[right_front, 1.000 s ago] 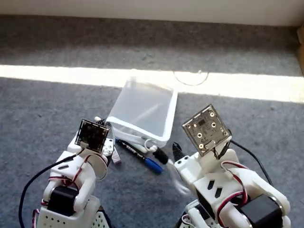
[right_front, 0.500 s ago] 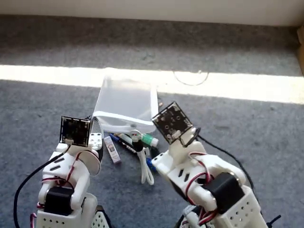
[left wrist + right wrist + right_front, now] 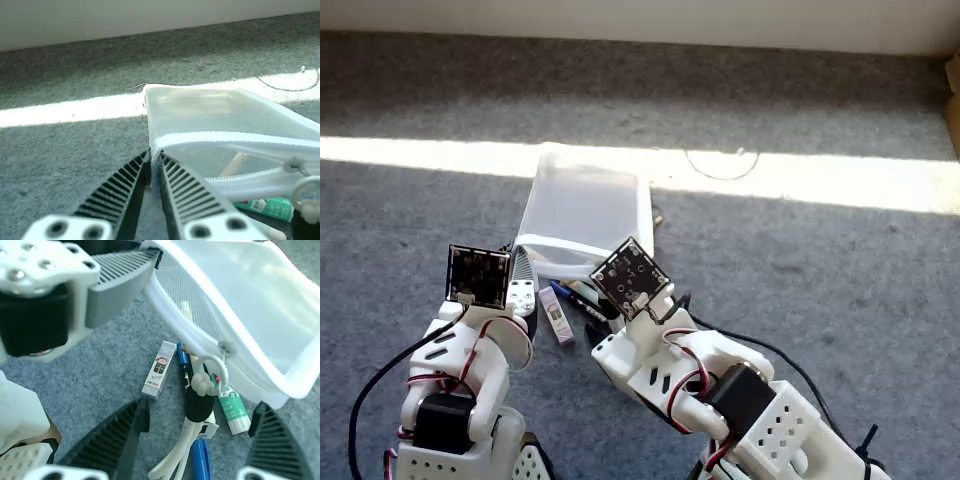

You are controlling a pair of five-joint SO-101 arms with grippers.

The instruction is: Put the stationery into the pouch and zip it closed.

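Note:
A translucent white mesh pouch [image 3: 585, 215] lies on the grey carpet with its mouth open toward the arms. My left gripper [image 3: 152, 162] is shut on the pouch [image 3: 225, 125] at its near corner. My right gripper [image 3: 200, 412] is wide open, just above the loose stationery in front of the pouch [image 3: 240, 305]. Under it lie a small boxed eraser [image 3: 159, 370], a blue pen [image 3: 184, 362], a green glue stick [image 3: 232, 407] and a white cord [image 3: 175, 460]. The zip's ring pull [image 3: 212, 365] hangs over them. A pale stick [image 3: 232, 164] lies inside the pouch.
A sunlit band [image 3: 840, 180] crosses the carpet behind the pouch, with a thin wire loop [image 3: 720, 165] lying in it. A wall base [image 3: 640, 15] runs along the far side. A black cable [image 3: 770, 350] trails from the right arm.
The pouch shifted left with my left gripper, then stayed still. My right arm swung left and down over the stationery, now covering the white cord in the high view.

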